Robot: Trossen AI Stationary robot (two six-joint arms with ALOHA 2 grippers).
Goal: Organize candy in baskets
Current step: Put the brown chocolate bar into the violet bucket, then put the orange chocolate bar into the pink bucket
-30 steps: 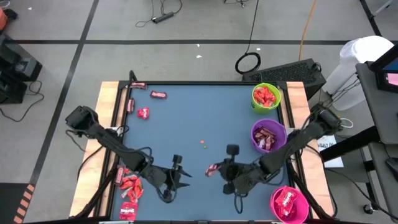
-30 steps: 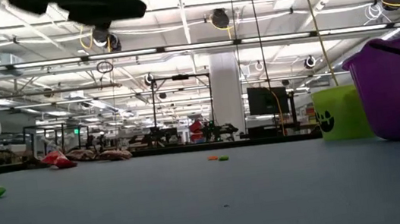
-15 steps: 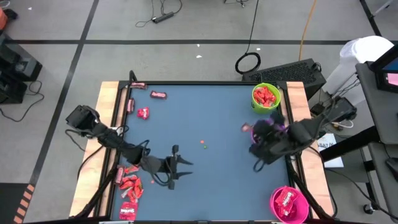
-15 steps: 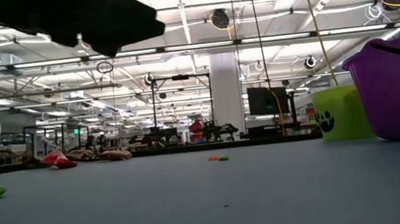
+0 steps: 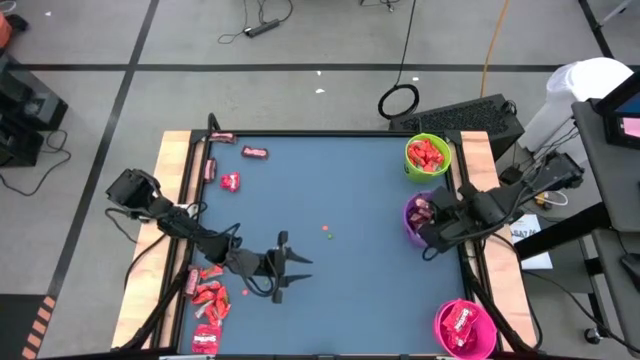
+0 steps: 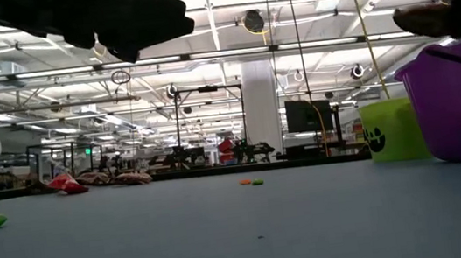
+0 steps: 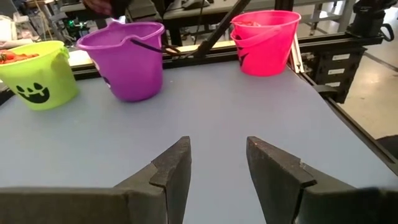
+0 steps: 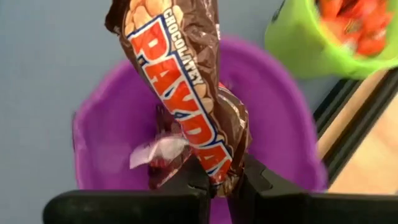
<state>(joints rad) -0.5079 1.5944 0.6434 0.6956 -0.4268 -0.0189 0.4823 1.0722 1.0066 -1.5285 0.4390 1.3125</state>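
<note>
Your right gripper (image 8: pixel 214 177), at the high view's right, pinches shut on one end of a light, limp, slippery brown-wrapped PayDay candy bar (image 8: pixel 186 93) over the round purple plastic basket (image 8: pixel 112 137); your left gripper (image 7: pixel 217 165) hangs open, empty.

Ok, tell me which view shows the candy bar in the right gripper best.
The right wrist view: the candy bar fills it, pinched in the right gripper above the purple basket. The high view shows only part of the bar beside the gripper; the low view shows only a dark tip; the left wrist view shows just a bit at its top edge.
</note>
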